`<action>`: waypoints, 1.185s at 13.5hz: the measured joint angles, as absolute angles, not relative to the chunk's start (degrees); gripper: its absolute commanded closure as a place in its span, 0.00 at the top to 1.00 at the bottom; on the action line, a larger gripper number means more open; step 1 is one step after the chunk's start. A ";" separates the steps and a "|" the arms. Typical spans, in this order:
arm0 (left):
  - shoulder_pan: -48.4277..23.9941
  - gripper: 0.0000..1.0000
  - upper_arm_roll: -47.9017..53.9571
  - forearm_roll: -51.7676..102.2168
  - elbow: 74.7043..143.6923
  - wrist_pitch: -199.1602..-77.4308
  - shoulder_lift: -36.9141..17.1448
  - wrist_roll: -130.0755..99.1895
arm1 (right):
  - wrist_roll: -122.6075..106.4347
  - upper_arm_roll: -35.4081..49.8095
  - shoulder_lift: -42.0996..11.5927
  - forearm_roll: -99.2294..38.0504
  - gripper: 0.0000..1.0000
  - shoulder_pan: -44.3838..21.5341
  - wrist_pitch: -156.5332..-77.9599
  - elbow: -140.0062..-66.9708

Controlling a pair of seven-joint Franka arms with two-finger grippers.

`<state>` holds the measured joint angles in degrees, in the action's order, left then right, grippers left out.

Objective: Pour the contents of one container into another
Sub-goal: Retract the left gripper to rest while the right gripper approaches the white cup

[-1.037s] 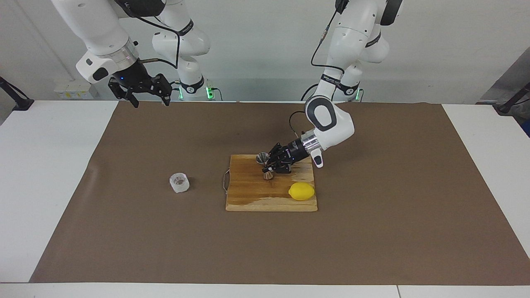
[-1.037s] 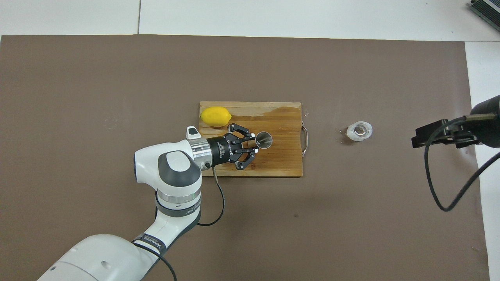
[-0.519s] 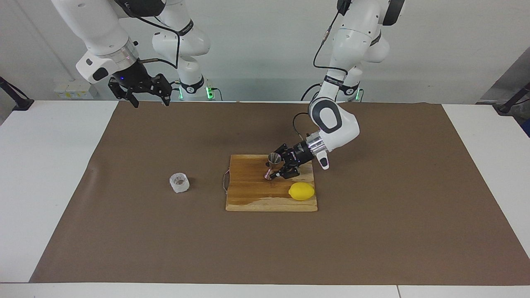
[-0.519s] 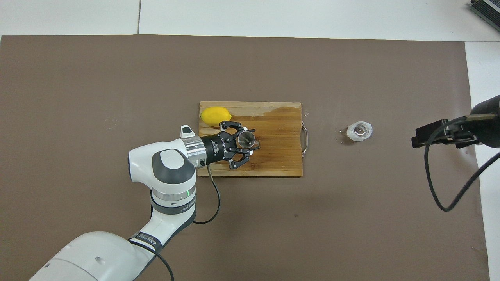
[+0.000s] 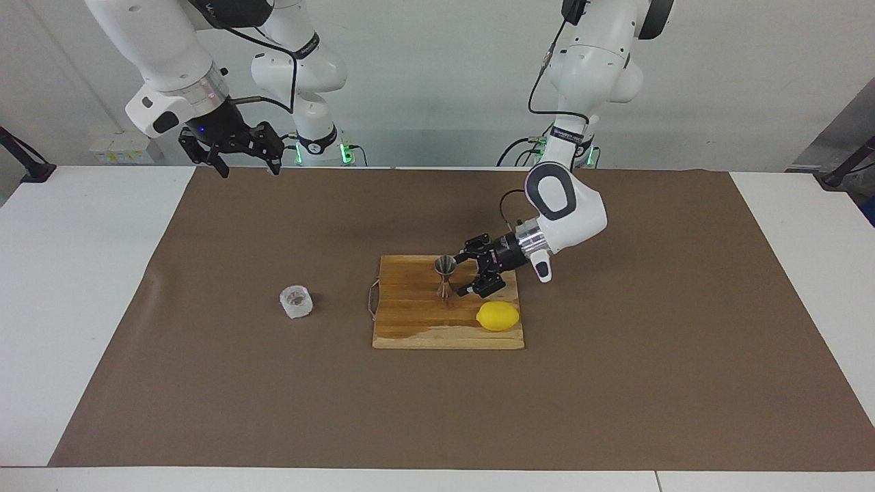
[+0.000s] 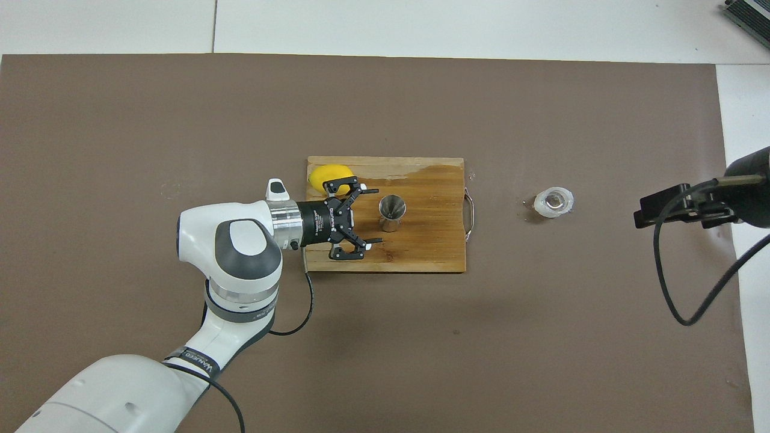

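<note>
Brown paper cover: it lies over most of the white table [image 5: 96, 307] and carries everything else.
Left arm: it comes in low over the cutting board; the left gripper [image 6: 361, 221] hangs beside the jigger on the side of the left arm's end, apart from it, with its fingers spread wide and holding nothing.
Right arm: it waits; the right gripper [image 5: 245, 162] hangs over the edge of the cover near its own base, fingers apart and empty.
Cutting board [image 5: 417, 328]: wooden, in the middle of the table, with a wire handle toward the right arm's end.
Lemon [image 5: 497, 316]: on the board's corner farther from the robots, toward the left arm's end.
Jigger [image 5: 446, 275]: shiny steel, standing upright on the board, one open cone facing up.
Cup [image 5: 296, 301]: translucent, with brownish specks inside, upright on the cover, well apart from the board toward the right arm's end.
Step in hand: probably the jigger is now placed as the receiver and the cup must be fetched.
Advice: the right arm is the natural one to take the cup; it should grip it by the thick wall, keep it level, bring it over the jigger's mouth, and tilt slowly, because the jigger is narrow and may tip easily.
</note>
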<state>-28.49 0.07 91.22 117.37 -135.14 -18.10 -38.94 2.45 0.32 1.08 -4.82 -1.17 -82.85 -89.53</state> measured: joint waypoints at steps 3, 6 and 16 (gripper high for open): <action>-27.42 1.00 0.04 82.89 117.47 -134.98 -15.74 -38.95 | 2.45 0.32 1.08 -4.82 1.00 -1.17 -82.85 -89.53; -26.12 1.00 -0.04 72.73 117.98 -133.58 -12.69 -38.97 | 2.60 0.30 1.08 -4.78 1.00 -0.75 -82.85 -89.53; -19.11 1.00 -0.34 26.22 114.31 -117.42 -5.38 -38.61 | -27.55 0.42 2.05 -4.83 1.00 3.13 -89.10 -94.19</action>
